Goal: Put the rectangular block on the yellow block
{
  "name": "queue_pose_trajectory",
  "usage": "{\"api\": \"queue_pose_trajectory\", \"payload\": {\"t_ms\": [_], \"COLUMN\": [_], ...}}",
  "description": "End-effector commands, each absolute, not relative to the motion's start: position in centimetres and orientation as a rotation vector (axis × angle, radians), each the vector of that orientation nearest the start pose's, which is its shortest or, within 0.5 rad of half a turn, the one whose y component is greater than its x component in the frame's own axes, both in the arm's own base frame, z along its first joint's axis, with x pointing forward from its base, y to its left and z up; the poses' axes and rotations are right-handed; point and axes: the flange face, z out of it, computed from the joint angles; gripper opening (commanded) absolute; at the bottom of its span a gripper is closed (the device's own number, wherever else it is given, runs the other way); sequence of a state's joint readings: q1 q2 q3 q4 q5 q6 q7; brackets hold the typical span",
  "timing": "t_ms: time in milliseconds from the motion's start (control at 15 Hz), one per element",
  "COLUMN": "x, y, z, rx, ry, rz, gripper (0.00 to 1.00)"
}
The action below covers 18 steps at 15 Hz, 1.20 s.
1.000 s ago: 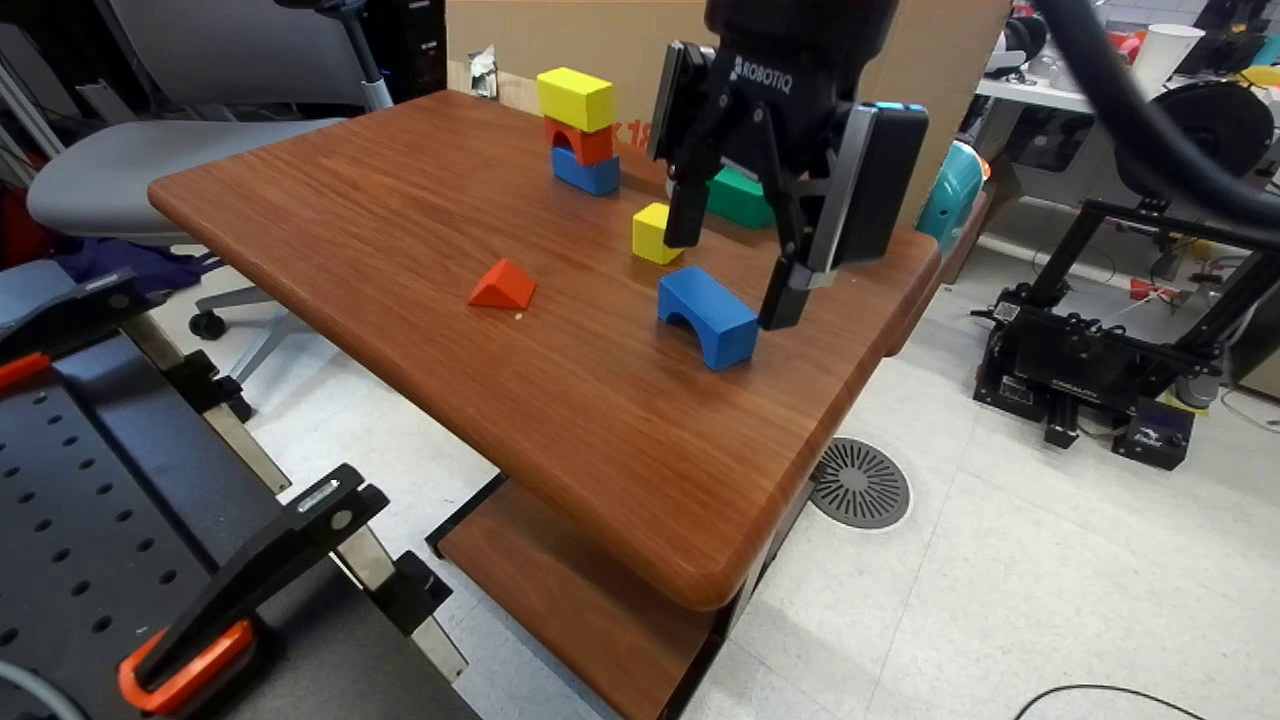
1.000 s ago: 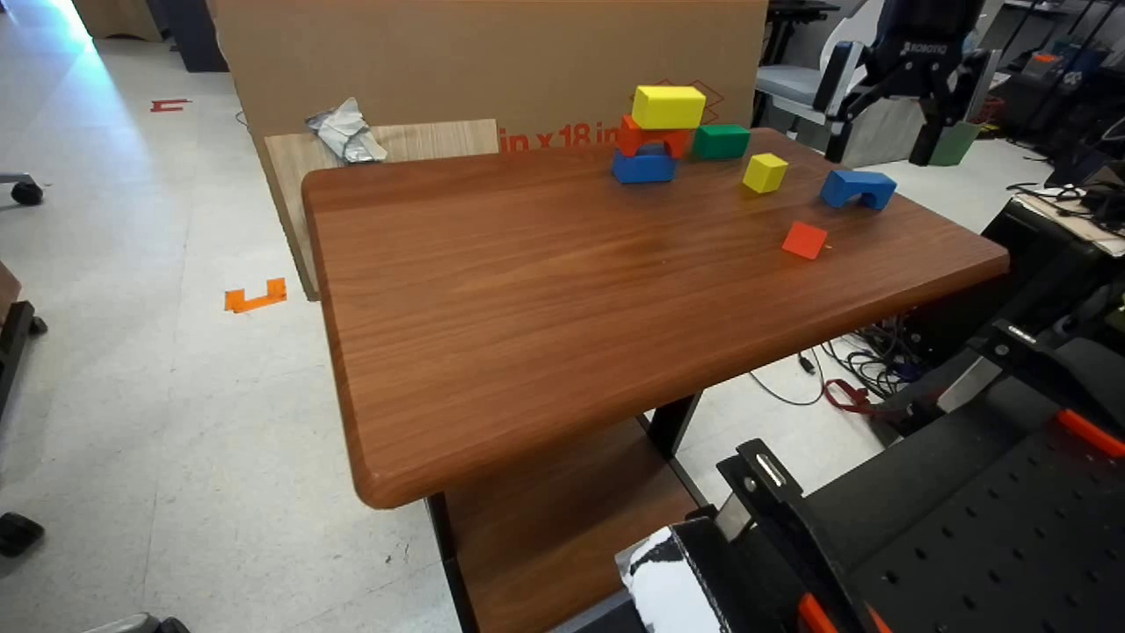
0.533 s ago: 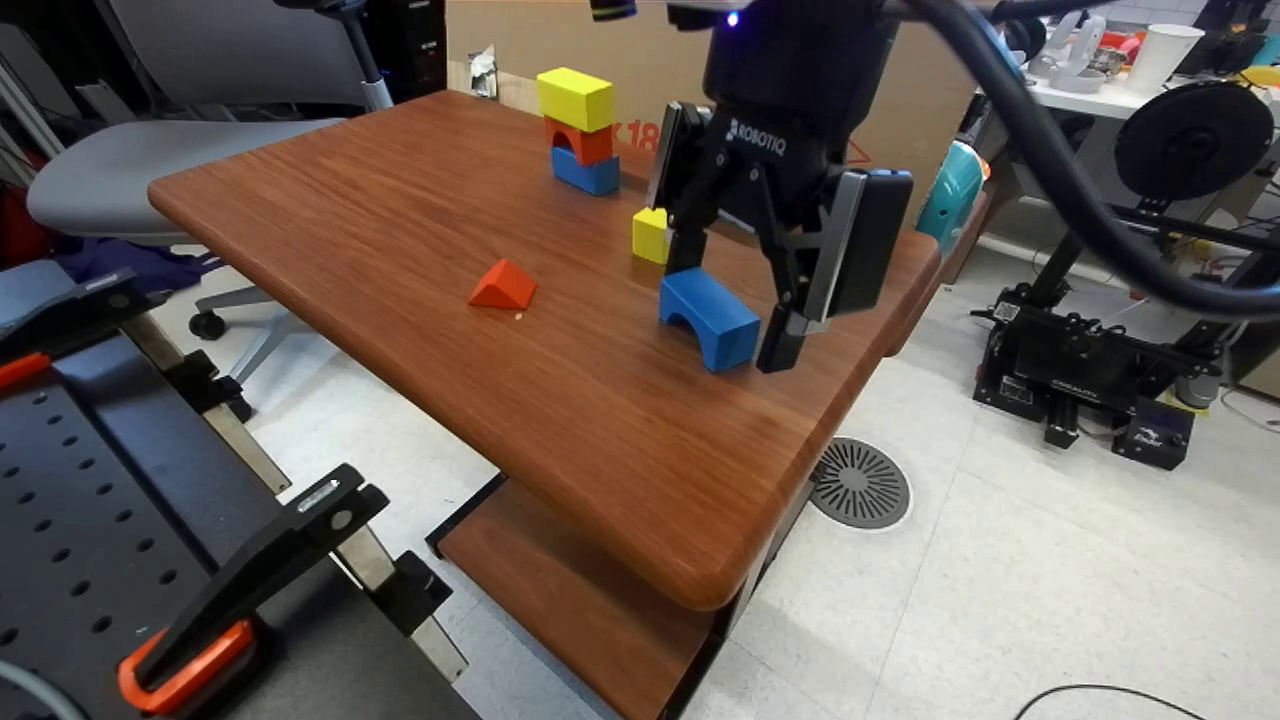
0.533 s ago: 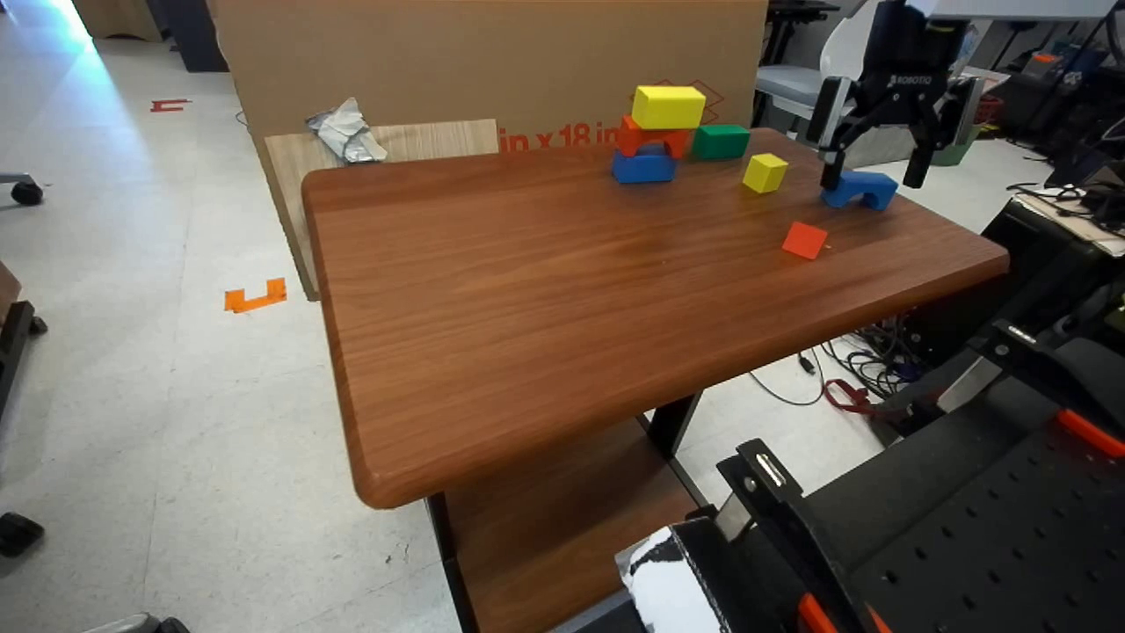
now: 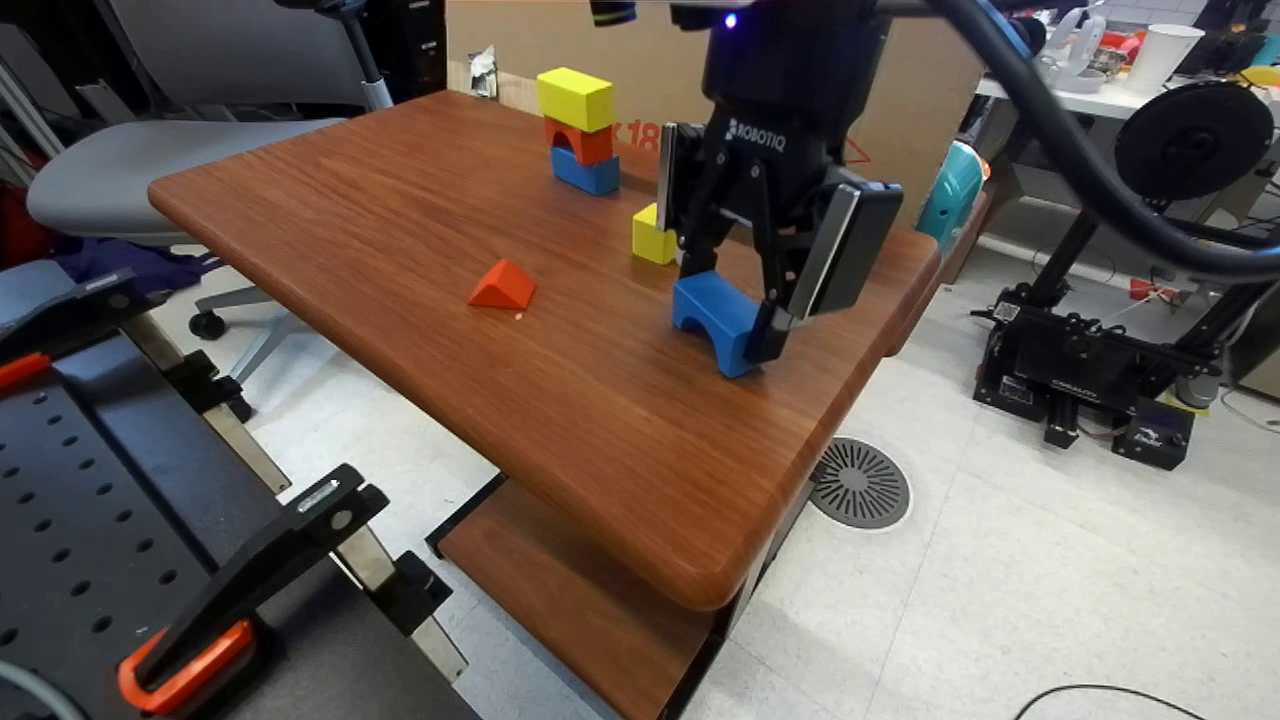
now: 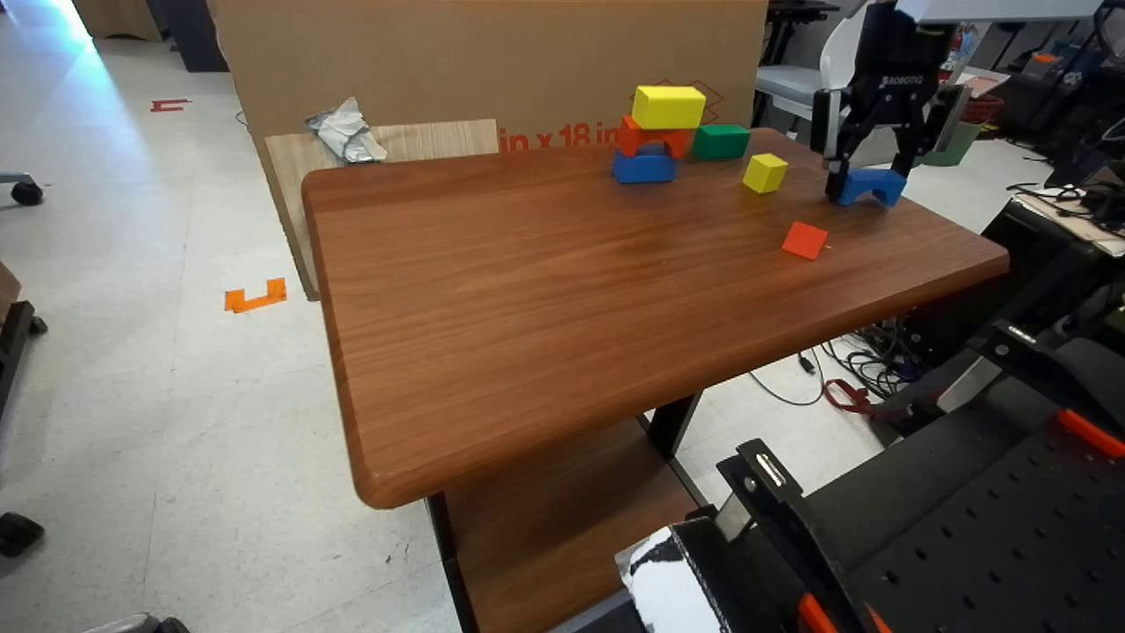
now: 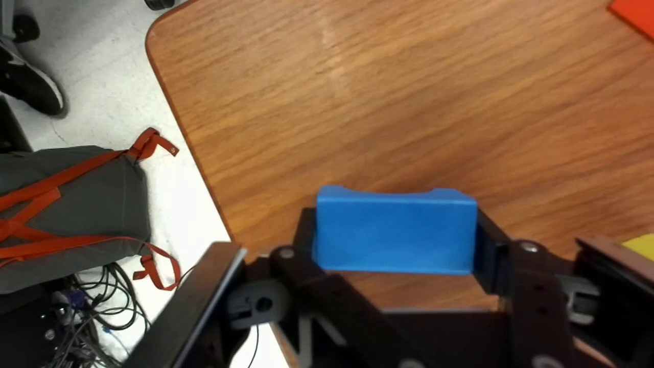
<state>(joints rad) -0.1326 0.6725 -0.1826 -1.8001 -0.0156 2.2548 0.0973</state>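
Note:
The rectangular block, a bright blue oblong with an arch cut underneath [image 5: 712, 312], stands on the table [image 5: 560, 380] near its corner. My gripper [image 5: 733, 299] reaches down over it, fingers against its two short ends. In the wrist view the blue block [image 7: 396, 232] fills the whole span between the black fingers [image 7: 306, 230], so the gripper is shut on it. The yellow block [image 6: 668, 107], wide and plain, tops a stack in both exterior views: under it sit a red arch [image 6: 652, 136] and another blue block [image 6: 643, 169].
A smaller yellow cube [image 6: 765, 173] stands close beside the gripper, with a green block [image 6: 721, 142] behind it. An orange-red triangular block [image 5: 503, 285] lies on the table nearby. A tall cardboard sheet [image 6: 492, 70] rises behind the stack.
My gripper has come down over the blue arched block and its fingers have closed on the ends. The block has shifted slightly with them. The stack and other blocks stayed put.

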Motion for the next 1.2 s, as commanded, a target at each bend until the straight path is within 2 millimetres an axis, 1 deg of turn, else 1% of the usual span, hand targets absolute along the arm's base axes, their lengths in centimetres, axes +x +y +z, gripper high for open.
{"api": "queue_pose_trajectory", "payload": {"t_ms": [0, 67, 200, 333, 467, 667, 867, 1000, 1133], "x": [60.3, 60.2, 59.8, 59.4, 59.4, 59.8, 60.2, 60.7, 61.3], "y": [-19.0, -19.0, -18.6, -17.9, -16.6, -13.7, -10.6, -8.4, -6.4], "z": [17.6, 17.9, 19.4, 21.6, 24.0, 27.2, 29.8, 31.1, 31.9], "rx": [-3.165, -3.162, -3.16, -3.17, -3.165, -3.152, -3.113, -3.072, -3.037], "ry": [0.604, 0.601, 0.575, 0.514, 0.462, 0.404, 0.372, 0.379, 0.376], "rz": [0.346, 0.333, 0.291, 0.212, 0.136, 0.054, -0.002, -0.026, -0.056], "gripper": [0.43, 0.43, 0.43, 0.43, 0.43, 0.43, 0.43, 0.43, 0.43]}}
